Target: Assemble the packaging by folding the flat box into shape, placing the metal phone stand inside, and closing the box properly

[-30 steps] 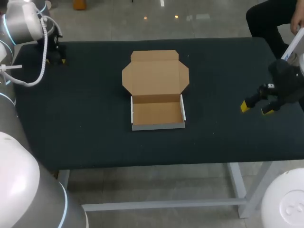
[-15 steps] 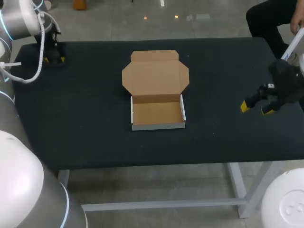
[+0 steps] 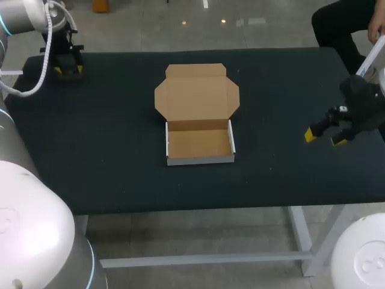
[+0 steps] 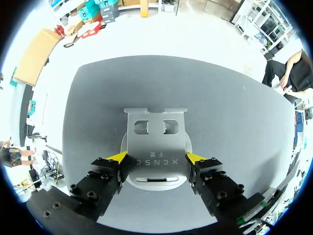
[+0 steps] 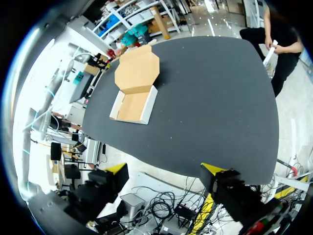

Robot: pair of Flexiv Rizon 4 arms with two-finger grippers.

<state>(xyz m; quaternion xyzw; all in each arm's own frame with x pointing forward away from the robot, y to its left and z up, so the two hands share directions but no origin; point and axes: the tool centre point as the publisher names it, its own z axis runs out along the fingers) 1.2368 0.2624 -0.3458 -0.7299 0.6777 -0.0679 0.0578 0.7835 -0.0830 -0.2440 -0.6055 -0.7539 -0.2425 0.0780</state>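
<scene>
While the folded box [image 3: 199, 143] sits in the middle of the table [image 3: 102, 156] with its lid lying flat behind the tray, the metal phone stand [image 4: 156, 142] lies at the far left corner, right at the left gripper [image 4: 156, 157] (whether it is actually clamped, I cannot tell). Well apart, near the right edge, the right gripper [image 3: 325, 133] hangs with jaws spread — holding nothing.
</scene>
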